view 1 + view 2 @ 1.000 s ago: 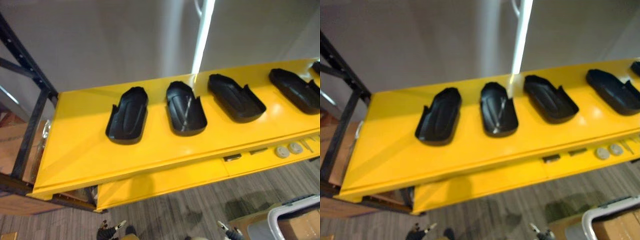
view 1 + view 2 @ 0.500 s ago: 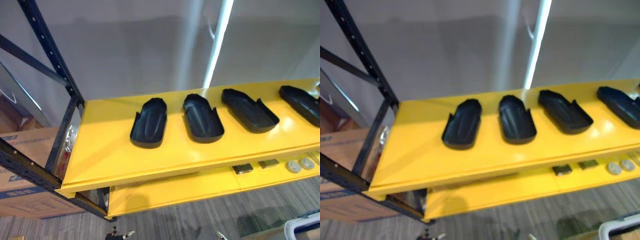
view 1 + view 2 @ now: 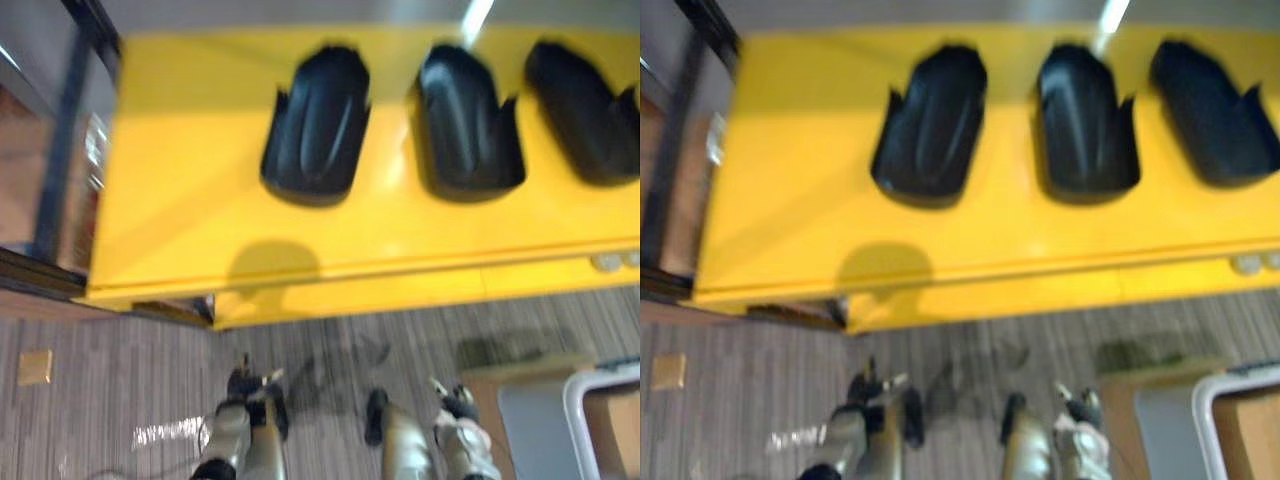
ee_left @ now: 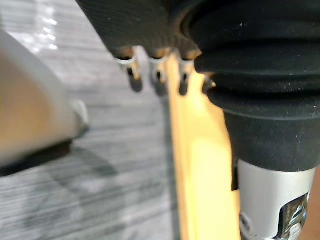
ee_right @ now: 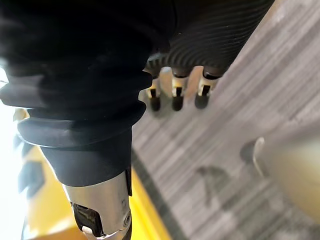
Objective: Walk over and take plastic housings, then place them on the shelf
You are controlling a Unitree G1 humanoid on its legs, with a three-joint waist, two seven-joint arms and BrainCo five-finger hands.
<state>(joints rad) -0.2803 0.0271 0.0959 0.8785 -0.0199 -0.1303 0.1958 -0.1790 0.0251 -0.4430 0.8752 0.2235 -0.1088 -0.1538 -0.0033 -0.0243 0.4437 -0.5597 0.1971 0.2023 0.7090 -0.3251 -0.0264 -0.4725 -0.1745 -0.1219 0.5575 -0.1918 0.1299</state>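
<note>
We look down on three glossy black plastic housings lying in a row on the flat top of a bright yellow metal shelf (image 3: pixel 170 210): the left housing (image 3: pixel 318 125), the middle housing (image 3: pixel 465 120) and the right housing (image 3: pixel 585 110). They sit near one another but apart. Each is a long, shallow shell, hollow side up, with raised walls notched along the sides and a ridged floor. We cannot make out finer detail. A lower yellow shelf level (image 3: pixel 400 290) juts out under the front edge, and a black rack upright (image 3: pixel 65 130) stands at the shelf's left end. Both hands hang low over the grey striped floor (image 3: pixel 120 360), well short of the housings. The left hand (image 3: pixel 250 388) holds nothing, its fingers (image 4: pixel 158 75) loosely straight. The right hand (image 3: pixel 455 405) is likewise empty, its fingers (image 5: pixel 174 95) relaxed side by side.
</note>
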